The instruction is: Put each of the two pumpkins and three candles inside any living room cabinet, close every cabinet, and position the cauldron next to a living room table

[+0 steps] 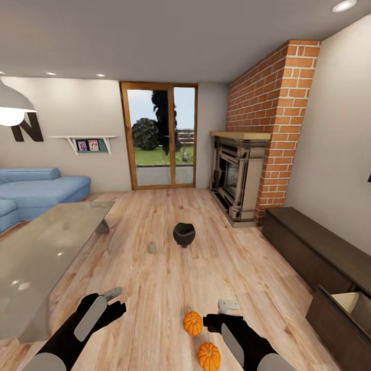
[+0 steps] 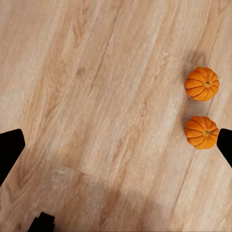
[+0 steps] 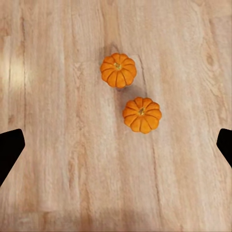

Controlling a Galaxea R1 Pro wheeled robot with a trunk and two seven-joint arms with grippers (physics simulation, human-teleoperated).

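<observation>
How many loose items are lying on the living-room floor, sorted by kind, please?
Pumpkins: 2
Cauldron: 1
Small grey item, too small to identify: 1
Total: 4

My two arms were glossy black with long grey oval panels on the forearms; the left pincer (image 1: 114, 296) and right pincer (image 1: 228, 306) ended in black fingers.
</observation>
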